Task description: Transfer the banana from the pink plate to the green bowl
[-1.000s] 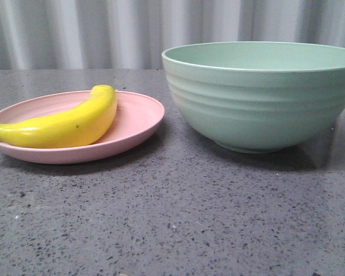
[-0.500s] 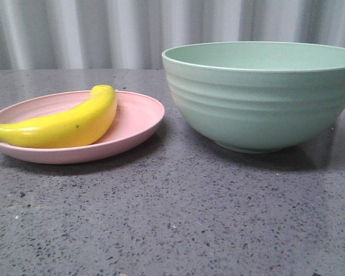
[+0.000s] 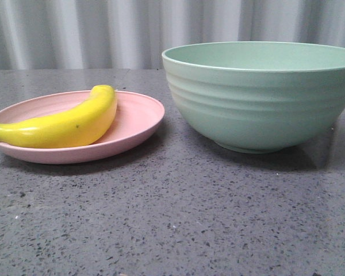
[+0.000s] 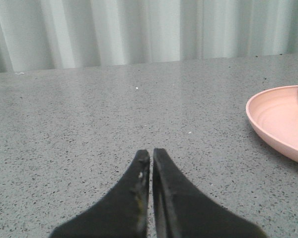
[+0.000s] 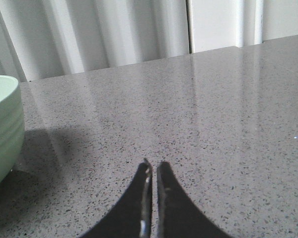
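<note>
Banana (image 3: 63, 125) lies on its side on the pink plate (image 3: 139, 118), stem end hanging over the rim towards the left edge of the front view. Green bowl (image 3: 259, 95) stands just beside the plate, apart from it, on the grey speckled table (image 3: 172, 218). Nothing picked up yet.

Left gripper (image 4: 151, 154) low over bare table, fingers nearly together, only a thin slit between them, holding nothing. Right gripper (image 5: 153, 166) the same: narrow slit, holding nothing, bowl wall off to one side of it.

Risks, my read:
- banana is glossy and curved, so a pinch off its middle could let it roll or squirt out
- plate is shallow and light (probably), so a low approach could shove it along or tip the rim
- bowl wall is much taller than the plate, so too low a carry would clip the rim

Hard to see: neither gripper appears in the front view, bowl's right side is cut off there, bowl's inside floor is hidden, and the left wrist view catches only a sliver of banana at the frame edge
</note>
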Robot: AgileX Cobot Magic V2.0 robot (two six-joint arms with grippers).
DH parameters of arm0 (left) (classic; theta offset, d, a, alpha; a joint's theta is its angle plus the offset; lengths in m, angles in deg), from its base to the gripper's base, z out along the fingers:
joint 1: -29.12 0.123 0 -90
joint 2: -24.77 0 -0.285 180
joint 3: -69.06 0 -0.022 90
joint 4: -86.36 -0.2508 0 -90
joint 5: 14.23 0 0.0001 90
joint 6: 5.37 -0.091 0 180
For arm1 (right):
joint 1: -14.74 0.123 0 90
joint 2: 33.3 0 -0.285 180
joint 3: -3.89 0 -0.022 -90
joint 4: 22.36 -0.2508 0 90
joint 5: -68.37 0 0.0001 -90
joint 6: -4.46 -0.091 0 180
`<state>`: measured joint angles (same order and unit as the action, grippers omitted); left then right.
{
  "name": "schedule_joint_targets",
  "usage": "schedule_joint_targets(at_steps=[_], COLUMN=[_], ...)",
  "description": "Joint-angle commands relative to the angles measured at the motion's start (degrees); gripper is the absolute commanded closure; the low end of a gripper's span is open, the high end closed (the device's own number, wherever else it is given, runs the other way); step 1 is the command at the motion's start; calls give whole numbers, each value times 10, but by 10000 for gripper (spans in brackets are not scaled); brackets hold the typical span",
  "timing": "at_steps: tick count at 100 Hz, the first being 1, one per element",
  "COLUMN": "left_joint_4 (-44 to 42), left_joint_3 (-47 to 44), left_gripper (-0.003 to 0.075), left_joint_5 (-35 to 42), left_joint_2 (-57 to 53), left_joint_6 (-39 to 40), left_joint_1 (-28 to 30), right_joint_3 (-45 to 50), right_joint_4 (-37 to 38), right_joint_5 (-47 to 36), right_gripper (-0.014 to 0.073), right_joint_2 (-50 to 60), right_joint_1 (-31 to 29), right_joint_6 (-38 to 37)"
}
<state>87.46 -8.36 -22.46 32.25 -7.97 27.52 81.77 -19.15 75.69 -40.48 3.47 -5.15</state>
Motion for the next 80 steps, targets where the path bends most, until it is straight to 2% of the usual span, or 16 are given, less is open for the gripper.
schedule_joint_targets(at_steps=[1,11,26,45,61,74,80], left_joint_4=[3,23,21,14,14,14,13], left_joint_3=[-6,-2,34,128,195,207,207], left_gripper=[741,741,741,741,741,736,689], left_joint_5=[56,82,70,70,82,117,135], left_joint_2=[-16,-16,-3,89,189,245,260], left_joint_6=[4,4,-1,-1,-1,-1,-1], left_joint_1=[2,2,2,2,2,2,2], right_joint_3=[13,8,-37,-128,-209,-230,-230], right_joint_4=[-1,-2,0,9,14,14,14], right_joint_5=[-49,-58,-13,58,68,30,30], right_gripper=[655,655,655,655,655,655,655], right_joint_2=[11,11,-6,-113,-222,-266,-270], right_joint_1=[-3,-3,-2,-2,-1,0,0], right_joint_6=[3,3,3,3,3,3,3])
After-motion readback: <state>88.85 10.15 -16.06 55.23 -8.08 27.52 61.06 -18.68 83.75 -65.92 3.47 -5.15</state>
